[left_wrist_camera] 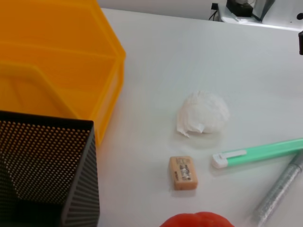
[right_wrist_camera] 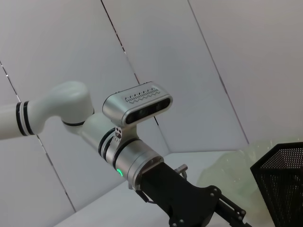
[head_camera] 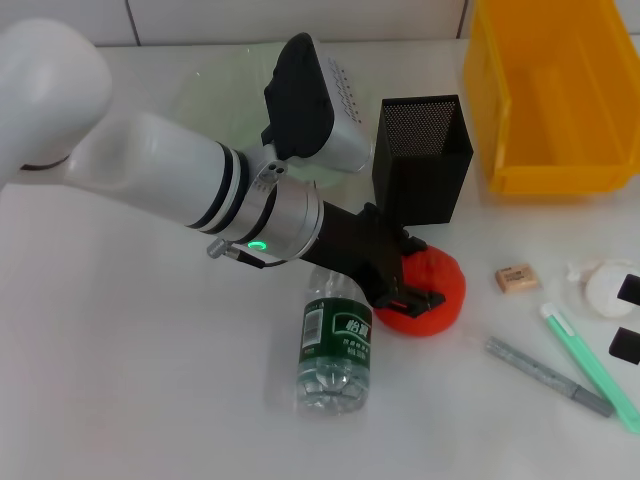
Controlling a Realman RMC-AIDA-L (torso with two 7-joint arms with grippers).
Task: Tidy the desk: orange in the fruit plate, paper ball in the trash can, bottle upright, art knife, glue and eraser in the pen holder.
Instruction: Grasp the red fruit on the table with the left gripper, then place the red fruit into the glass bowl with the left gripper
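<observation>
**A:** Where's your left gripper [head_camera: 408, 272]?

**B:** It's down on the orange [head_camera: 440, 290], which sits just in front of the pen holder [head_camera: 420, 160], on the robot's side of it. You can't tell from any view whether it's clamped. There's a green status light on the wrist.

**A:** And the right one?

**B:** Your right gripper [head_camera: 628, 317] is only at the frame edge, well to the right of the pen holder. Two black tips show, spread apart, with nothing between them.

**A:** Any readable text?

**B:** The bottle [head_camera: 335, 345] lies on its side in front of the pen holder, just left of the orange. It has a green label with white characters and a barcode, which I can't read. The eraser [left_wrist_camera: 183, 172] has a printed sleeve, too small to make out. It lies right of the pen holder, on bare table.

**A:** What about the rest?

**B:**
- The paper ball [left_wrist_camera: 203, 113] is beyond the eraser, farther right of the pen holder.
- The green art knife [left_wrist_camera: 260, 152] and the grey glue stick [left_wrist_camera: 279, 187] lie side by side, right of the pen holder and nearer the robot than the eraser.
- The yellow bin [head_camera: 555, 100] is just right of the pen holder, at the back.
- The clear plate [head_camera: 215, 85] is left of the pen holder, partly hidden behind your left arm.
</observation>
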